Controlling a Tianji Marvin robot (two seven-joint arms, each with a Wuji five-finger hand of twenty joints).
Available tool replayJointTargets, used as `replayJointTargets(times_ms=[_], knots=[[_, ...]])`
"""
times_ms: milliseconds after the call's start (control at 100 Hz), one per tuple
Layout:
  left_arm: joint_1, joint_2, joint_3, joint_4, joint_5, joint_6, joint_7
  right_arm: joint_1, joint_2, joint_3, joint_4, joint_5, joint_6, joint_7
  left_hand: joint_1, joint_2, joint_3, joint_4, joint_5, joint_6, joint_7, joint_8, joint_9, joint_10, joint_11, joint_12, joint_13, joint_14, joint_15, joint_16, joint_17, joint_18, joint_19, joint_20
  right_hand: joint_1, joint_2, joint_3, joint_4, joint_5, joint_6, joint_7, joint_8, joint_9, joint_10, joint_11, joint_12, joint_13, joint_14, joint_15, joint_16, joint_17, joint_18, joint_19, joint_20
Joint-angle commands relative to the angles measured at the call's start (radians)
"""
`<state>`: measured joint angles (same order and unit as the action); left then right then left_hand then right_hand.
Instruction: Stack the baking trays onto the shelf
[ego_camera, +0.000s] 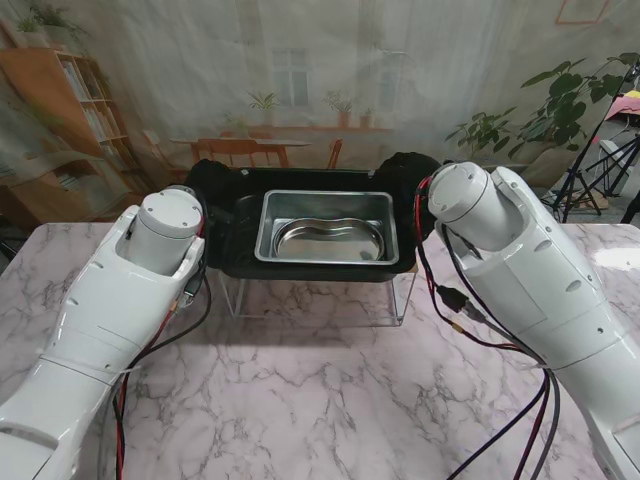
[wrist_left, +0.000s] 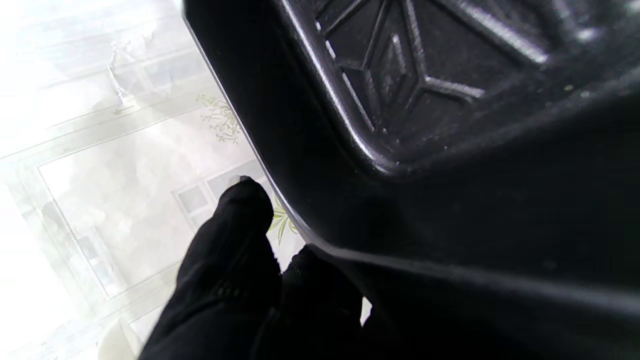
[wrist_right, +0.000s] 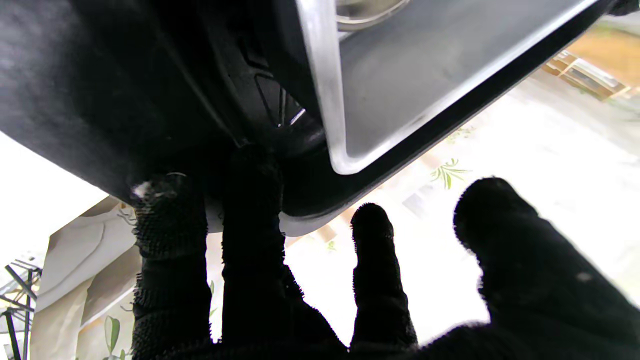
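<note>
My marble-patterned table (ego_camera: 330, 400) fills the near view, and no writing or brand can be read on anything. At its far edge stands a clear shelf (ego_camera: 320, 292), and the black baking tray (ego_camera: 225, 245) sits on top of it, wide and shallow with raised ribs moulded into its floor. Nested inside it is the smaller steel tray (ego_camera: 325, 228), shiny, rectangular, with rounded corners and a bright rolled rim. My arms reach forward to the black tray's two ends. My left hand (wrist_left: 240, 290) is gloved in black, its fingers close together against the tray's edge; whether it grips I cannot tell. My right hand (wrist_right: 310, 280) is spread, two fingertips (wrist_right: 252, 170) touching the black tray's rim, the others apart from it.
</note>
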<state>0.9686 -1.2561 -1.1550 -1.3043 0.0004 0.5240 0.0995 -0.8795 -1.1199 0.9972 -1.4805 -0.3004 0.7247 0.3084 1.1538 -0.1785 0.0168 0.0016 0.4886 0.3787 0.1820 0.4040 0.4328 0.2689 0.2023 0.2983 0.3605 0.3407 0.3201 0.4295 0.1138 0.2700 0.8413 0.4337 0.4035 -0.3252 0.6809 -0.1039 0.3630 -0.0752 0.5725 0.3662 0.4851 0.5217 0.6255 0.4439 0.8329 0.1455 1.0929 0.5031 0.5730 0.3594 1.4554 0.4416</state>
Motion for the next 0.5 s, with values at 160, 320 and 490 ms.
replayJointTargets(times_ms=[160, 320, 490], knots=[[-0.022, -0.006, -0.023, -0.017, 0.022, -0.029, -0.004, -0.046, -0.008, 0.055, -0.038, 0.015, -0.009, -0.035, -0.012, 0.026, -0.017, 0.030, 0.011, -0.304, 0.023, -0.007, -0.072, -0.106, -0.023, -0.020, -0.034, -0.029, -0.029, -0.020, -0.018, -0.010, -0.040, -0.024, -0.009, 0.034, -0.038, 0.017, -0.009, -0.084, 0.007, 0.027, -0.039, -0.311, 0.077, 0.032, -0.164, 0.089, -0.327, -0.016, -0.109, 0.031, -0.087, 0.013], [-0.036, -0.011, -0.025, 0.013, 0.031, -0.039, 0.016, -0.045, -0.019, 0.055, -0.022, 0.034, -0.006, -0.062, 0.015, 0.031, -0.009, 0.032, 0.007, -0.308, 0.018, -0.017, -0.077, -0.112, -0.017, -0.027, -0.024, -0.040, -0.021, -0.019, 0.003, -0.055, -0.021, -0.016, 0.004, 0.027, 0.000, 0.015, -0.026, -0.035, 0.011, 0.023, -0.082, -0.312, 0.043, -0.012, -0.214, 0.082, -0.432, -0.062, -0.172, 0.026, -0.177, -0.009], [-0.031, -0.009, -0.041, 0.014, 0.032, -0.049, 0.017, -0.054, -0.021, 0.062, -0.024, 0.033, -0.026, -0.070, -0.012, 0.037, -0.022, 0.029, -0.009, -0.319, 0.012, -0.031, -0.105, -0.138, -0.027, -0.051, -0.068, -0.039, -0.046, -0.036, -0.050, -0.036, -0.071, -0.037, -0.009, 0.031, -0.005, 0.015, -0.034, -0.056, 0.013, 0.015, -0.120, -0.383, -0.008, -0.068, -0.364, 0.049, -0.626, -0.154, -0.360, -0.012, -0.311, -0.058]])
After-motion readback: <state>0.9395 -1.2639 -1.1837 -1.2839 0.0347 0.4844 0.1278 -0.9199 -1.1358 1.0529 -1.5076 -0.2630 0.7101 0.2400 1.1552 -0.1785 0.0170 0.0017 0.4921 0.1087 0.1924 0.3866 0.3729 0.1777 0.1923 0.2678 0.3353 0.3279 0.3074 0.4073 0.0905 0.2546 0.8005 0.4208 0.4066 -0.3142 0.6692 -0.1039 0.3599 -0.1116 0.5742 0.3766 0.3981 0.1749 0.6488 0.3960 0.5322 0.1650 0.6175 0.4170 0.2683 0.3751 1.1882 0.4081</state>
